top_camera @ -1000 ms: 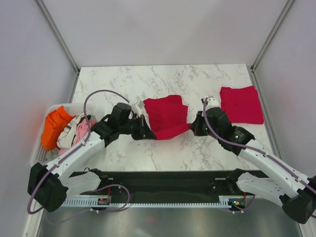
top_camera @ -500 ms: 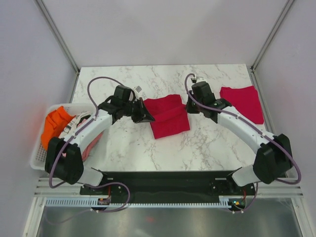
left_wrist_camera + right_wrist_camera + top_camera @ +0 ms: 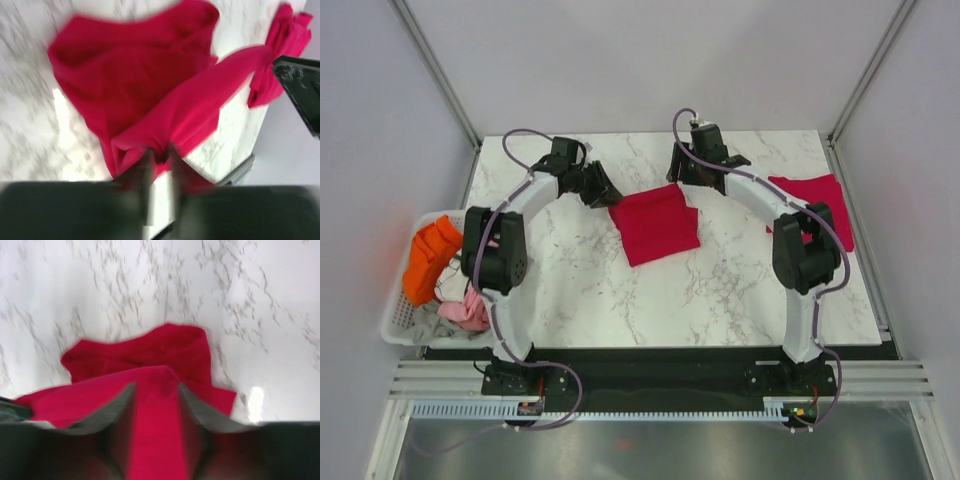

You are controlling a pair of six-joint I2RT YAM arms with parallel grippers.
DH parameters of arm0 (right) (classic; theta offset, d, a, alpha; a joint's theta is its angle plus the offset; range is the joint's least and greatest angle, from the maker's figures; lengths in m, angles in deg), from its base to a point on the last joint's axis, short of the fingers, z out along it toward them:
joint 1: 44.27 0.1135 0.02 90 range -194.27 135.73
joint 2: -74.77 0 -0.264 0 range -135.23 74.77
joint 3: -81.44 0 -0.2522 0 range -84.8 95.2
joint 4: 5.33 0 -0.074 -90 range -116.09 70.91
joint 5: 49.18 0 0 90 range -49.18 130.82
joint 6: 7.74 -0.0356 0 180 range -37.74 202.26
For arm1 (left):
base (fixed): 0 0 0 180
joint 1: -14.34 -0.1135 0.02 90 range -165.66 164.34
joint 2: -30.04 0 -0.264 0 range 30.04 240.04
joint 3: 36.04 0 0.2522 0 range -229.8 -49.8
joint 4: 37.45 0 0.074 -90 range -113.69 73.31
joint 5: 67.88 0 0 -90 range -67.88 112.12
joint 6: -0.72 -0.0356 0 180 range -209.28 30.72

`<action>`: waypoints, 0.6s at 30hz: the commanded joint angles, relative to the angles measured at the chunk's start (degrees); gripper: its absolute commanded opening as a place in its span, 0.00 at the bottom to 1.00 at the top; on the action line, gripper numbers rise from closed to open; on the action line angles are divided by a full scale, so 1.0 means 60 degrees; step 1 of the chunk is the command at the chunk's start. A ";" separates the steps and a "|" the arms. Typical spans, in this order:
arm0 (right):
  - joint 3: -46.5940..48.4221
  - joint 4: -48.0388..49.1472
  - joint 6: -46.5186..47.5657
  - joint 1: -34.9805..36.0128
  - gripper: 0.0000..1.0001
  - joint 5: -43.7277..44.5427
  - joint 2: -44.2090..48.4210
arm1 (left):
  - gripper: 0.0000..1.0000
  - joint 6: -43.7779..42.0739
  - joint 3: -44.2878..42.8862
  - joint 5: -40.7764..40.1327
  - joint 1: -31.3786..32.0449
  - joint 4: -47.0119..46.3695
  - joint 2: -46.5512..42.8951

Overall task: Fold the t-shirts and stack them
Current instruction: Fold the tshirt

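One crimson t-shirt point(image 3: 655, 222) lies folded into a rough square at the middle of the marble table point(image 3: 590, 290). My left gripper point(image 3: 603, 192) sits at its far left corner and my right gripper point(image 3: 682, 172) at its far right corner. In the blurred left wrist view the fingers point(image 3: 145, 165) stand a little apart, the gripper point(image 3: 160, 152) at the edge of the shirt point(image 3: 140, 90). My right gripper point(image 3: 156, 385) has its jaws wide apart over a fold of the shirt point(image 3: 150, 352). A second folded t-shirt point(image 3: 817, 205) lies at the right, partly behind the right arm.
A white basket point(image 3: 395, 325) off the table's left edge holds orange point(image 3: 425, 255), pink and white cloth. Grey walls close in the table at the back and on both sides. Both arms arch over the table's left and right parts.
Both arms swung from the shirt's near side to its far side, carrying the near edge over so the shirt is folded shorter. Both grippers' jaws went from shut to apart.
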 commanded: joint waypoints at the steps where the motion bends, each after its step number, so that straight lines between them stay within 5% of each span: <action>1: 0.1417 0.0862 -0.0042 -0.0237 0.72 -0.0237 -0.1120 | 0.45 -0.0181 -0.1424 0.0043 -0.0345 -0.0378 0.1263; 2: 0.1680 0.0907 -0.0087 -0.0252 0.95 -0.0251 -0.1471 | 0.76 -0.0326 -0.1644 0.0072 -0.0346 -0.0437 0.1701; 3: 0.1756 0.0937 -0.0058 -0.0267 0.98 -0.0396 -0.1561 | 0.99 -0.0443 -0.1921 0.0087 -0.0331 -0.0438 0.1778; 8: 0.0294 0.1946 0.0542 -0.0442 0.96 -0.0675 -0.0991 | 1.00 -0.0664 -0.0579 -0.1039 -0.0272 -0.0892 0.0594; 15: 0.0291 0.1977 0.1114 -0.0941 0.77 -0.2418 -0.1766 | 0.91 -0.0430 0.0844 -0.1525 -0.0053 -0.1360 0.0327; 18: 0.0452 0.1919 0.1333 -0.0941 0.84 -0.2638 -0.2132 | 0.89 -0.0342 0.0771 -0.1378 0.0035 -0.1608 0.0869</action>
